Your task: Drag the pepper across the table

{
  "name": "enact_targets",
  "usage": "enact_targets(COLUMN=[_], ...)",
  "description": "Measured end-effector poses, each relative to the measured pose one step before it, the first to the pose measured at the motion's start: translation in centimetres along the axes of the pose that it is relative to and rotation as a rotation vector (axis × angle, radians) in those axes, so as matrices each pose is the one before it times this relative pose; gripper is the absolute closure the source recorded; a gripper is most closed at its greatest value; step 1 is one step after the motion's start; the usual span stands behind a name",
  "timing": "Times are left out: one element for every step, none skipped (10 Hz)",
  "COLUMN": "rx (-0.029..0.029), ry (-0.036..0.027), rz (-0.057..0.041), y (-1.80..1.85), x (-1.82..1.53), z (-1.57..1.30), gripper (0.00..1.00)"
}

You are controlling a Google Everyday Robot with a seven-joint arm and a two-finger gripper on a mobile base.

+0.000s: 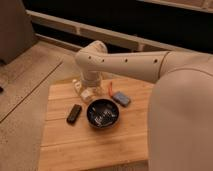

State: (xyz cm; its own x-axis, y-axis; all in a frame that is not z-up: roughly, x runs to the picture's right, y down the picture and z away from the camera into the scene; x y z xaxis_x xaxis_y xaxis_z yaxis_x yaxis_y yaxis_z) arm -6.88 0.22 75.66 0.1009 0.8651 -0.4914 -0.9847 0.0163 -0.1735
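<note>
Gripper [90, 94] hangs high over the back part of the table [65, 145], pointing straight down from the wrist. Can't tell if it's spread or closed; nothing visibly held.

Pepper [109, 90] lies just beside it, toward view-right, as a thin red-orange sliver flat on the wood. Looks apart from the gripper, so prob. no contact yet.

On the gripper's other side is what looks like a clear bottle [77, 86], v. close and partly hidden by it. Blue-grey block [121, 98] sits just past the pepper. Black bowl [102, 113] is nearer the camera, w/ a small dark bar [74, 113] beside it.

My read: the arm still has to come down bc a drag needs the pepper pressed to the wood. The pepper is hemmed in by the bowl and block, so the approach prob. has to come from above. Main risk is clipping the bottle.
</note>
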Motion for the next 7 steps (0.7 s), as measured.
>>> enact_targets(rx=[-0.01645,-0.00402,-0.00293,0.00823,0.01012,0.00661,-0.00147], ry=[-0.01663,-0.00422,-0.00542,-0.00139,0.00184,0.00125,-0.00027], rz=[-0.00014,0.00471,0.00631,0.00109,0.00378,0.00405,-0.00157], y=[-1.89,-0.977,-1.501,-1.862,-0.969,-0.504,0.153], x=[-1.183,-0.419,-0.6,-0.705,-0.327,-0.121,-0.013], z=[-0.199,-0.129,-0.201,-0.184,-0.109,-0.014,-0.021], gripper=[0.35,0.35,0.35,0.35,0.35,0.35,0.35])
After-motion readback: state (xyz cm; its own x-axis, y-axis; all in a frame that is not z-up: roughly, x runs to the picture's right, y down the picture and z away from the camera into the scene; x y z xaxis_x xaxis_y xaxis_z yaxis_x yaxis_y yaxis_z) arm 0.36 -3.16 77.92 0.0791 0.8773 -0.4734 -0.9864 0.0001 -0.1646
